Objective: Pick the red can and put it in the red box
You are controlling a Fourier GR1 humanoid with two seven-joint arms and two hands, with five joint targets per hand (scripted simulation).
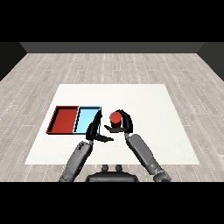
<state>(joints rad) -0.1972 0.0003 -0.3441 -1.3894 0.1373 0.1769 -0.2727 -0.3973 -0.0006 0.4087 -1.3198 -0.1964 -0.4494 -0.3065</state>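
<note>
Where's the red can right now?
In the head view, the red can sits near the table's middle, in the right hand, just right of the blue tray.

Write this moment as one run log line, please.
right hand: holds red can | left hand: open | red tray: no can

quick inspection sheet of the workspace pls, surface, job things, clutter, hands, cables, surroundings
surface: white table, square top.
job's things: red can upright, right of the trays; red tray touching light blue tray, neither holding anything.
clutter: nothing seen.
hands: right hand curled round the red can; left hand open over the light blue tray's near right corner, holding nothing.
cables: nothing seen.
surroundings: grey plank floor, dark wall behind.
</note>
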